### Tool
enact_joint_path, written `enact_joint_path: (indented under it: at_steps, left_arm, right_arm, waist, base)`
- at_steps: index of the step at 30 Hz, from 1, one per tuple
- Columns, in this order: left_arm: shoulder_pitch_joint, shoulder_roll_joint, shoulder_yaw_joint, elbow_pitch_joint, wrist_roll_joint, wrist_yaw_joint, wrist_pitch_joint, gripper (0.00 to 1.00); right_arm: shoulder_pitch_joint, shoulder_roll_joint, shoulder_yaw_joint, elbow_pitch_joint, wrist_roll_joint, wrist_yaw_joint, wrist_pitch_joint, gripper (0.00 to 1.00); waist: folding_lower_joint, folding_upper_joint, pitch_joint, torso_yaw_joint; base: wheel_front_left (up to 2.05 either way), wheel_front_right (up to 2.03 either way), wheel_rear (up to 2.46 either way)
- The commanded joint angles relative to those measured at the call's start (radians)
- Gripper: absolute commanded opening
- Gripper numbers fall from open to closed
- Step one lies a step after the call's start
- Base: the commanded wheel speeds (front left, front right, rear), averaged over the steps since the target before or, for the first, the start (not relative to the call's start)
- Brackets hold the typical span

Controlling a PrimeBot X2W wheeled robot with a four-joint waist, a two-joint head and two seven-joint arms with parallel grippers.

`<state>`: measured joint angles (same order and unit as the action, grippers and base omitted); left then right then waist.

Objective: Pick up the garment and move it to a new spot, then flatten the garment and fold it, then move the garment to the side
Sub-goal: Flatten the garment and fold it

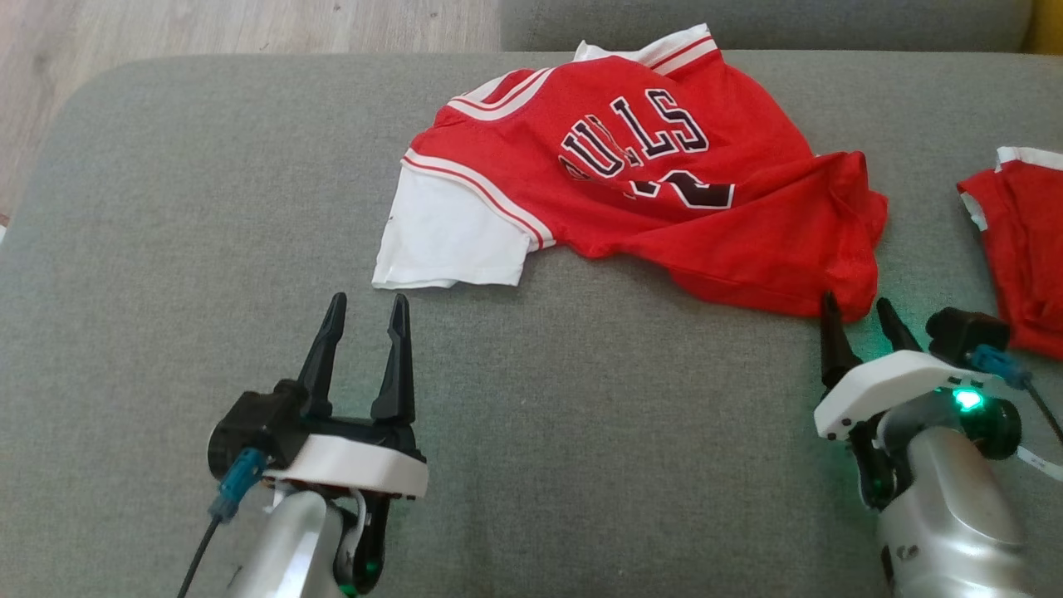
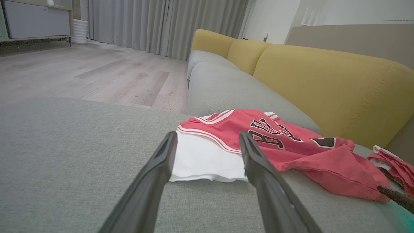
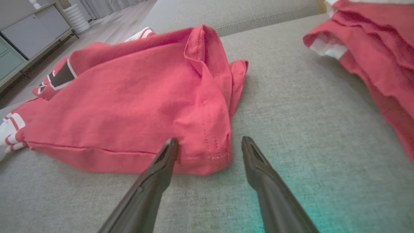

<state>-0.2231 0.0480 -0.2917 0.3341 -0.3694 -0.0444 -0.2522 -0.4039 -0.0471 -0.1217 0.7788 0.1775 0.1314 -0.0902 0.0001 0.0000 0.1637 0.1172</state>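
**Open-handed robot faced a rumpled jersey on the sofa**

A red jersey [image 1: 648, 174] lay crumpled toward the far middle of a grey sofa seat [image 1: 166, 249], lettering up, with the robot's two arms on its near side. The left gripper [image 1: 368, 299] stood with fingers spread and nothing between them, just short of the white sleeve [image 1: 448, 237]. The right gripper [image 1: 856, 301], likewise spread and empty, sat at the folded hem corner [image 3: 207, 152]. The pick-up looked not yet begun.

Trouble could come at that corner. The cloth was doubled over there, so a closing pinch might take only the top layer, or a thick wad that would slip. A lift from the right side alone would probably drag the rest into a tighter bunch, since the left fingers, closing where they were, would meet only air or upholstery. A second red garment [image 1: 1026, 241] lay near on the right, and a wide swing could snag it.

Whether the right gripper's inner fingertip touched the hem or hovered over it could not be told. The number under the lettering was half swallowed by a fold, whatever lay beneath the doubled cloth was hidden, and the second red garment ran off the picture's edge
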Motion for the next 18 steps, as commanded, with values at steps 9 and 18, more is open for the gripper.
enact_joint_path:
  at_steps: [9,18]
  left_arm:
    - [-0.044,0.012,0.042,-0.015,0.007,0.003,-0.01,1.0]
    - [-0.022,0.018,0.063,0.004,0.011,0.014,-0.01,1.0]
  right_arm:
    - [-0.08,-0.003,0.096,0.076,-0.004,-0.001,-0.083,0.0]
    - [-0.021,-0.009,0.073,0.011,-0.074,-0.001,-0.123,0.0]
  waist:
    - [-0.0001,0.0,-0.016,-0.033]
    - [-0.0001,0.0,-0.07,-0.099]
  base:
    - [0.0,0.0,0.0]
    - [0.0,0.0,0.0]
